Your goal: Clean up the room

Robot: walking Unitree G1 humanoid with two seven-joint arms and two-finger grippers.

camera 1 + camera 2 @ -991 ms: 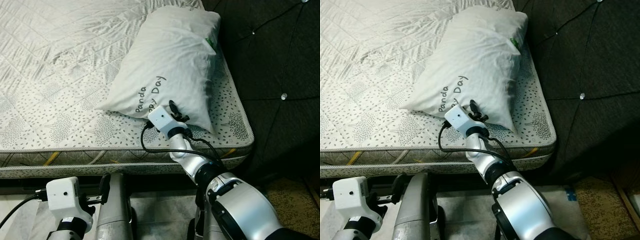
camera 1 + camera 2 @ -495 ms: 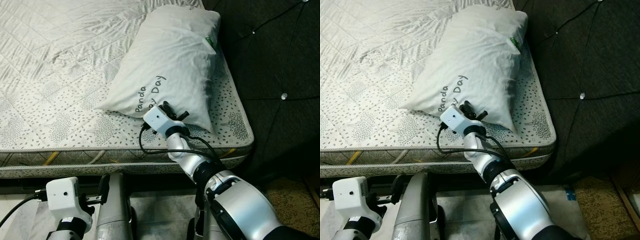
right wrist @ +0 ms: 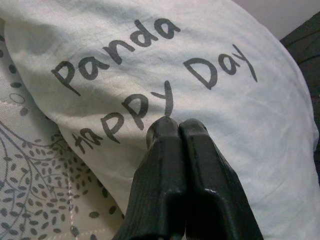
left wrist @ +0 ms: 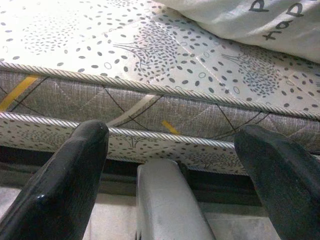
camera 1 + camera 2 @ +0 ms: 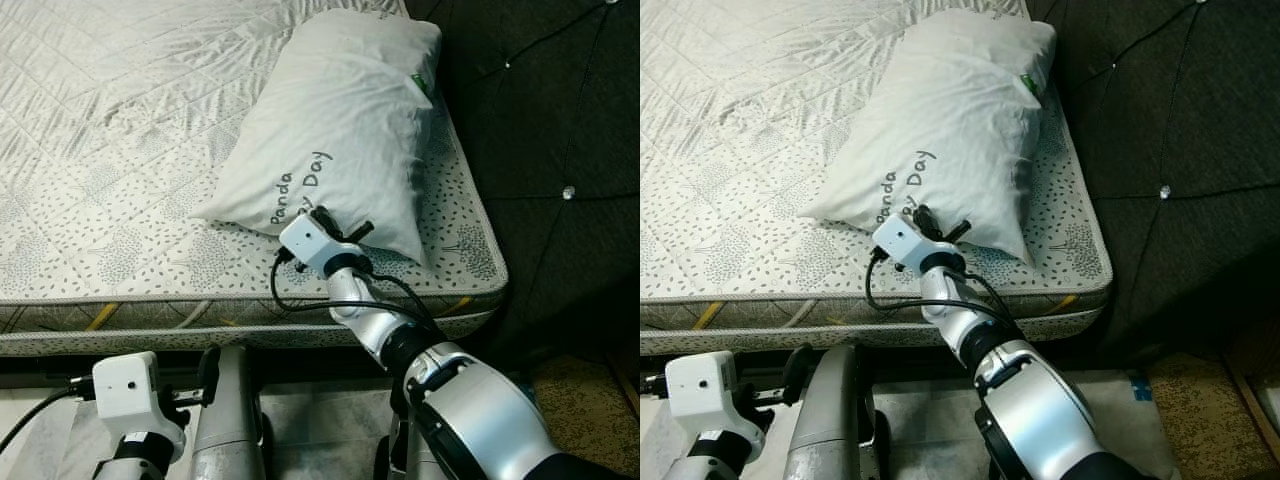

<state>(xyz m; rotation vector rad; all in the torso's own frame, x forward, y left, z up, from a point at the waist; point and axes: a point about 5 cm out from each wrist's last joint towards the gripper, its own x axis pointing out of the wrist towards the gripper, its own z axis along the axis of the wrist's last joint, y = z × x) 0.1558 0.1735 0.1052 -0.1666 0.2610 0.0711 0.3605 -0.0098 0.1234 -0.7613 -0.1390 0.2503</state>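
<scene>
Your right gripper (image 3: pixel 172 127) has its two fingers pressed together with no gap, tips set against the near lower edge of the white pillow (image 5: pixel 340 120), just under the printed words "Panda Happy Day". No fabric is pinched between the tips.

The pillow lies on the bare mattress (image 5: pixel 110 150) at its right end, tilted, its upper corner close to the dark tufted headboard (image 5: pixel 550 130). Its lower edge sits near the mattress's front border, over the leaf-and-tree print.

Your left gripper (image 4: pixel 172 170) hangs low in front of the bed, below the mattress's piped side seam. Its fingers (image 4: pixel 65 185) are spread wide apart, holding nothing. A grey rounded part (image 4: pixel 167 200) of the robot shows between them.

A black cable (image 5: pixel 300 300) loops from the right wrist down across the mattress edge.
</scene>
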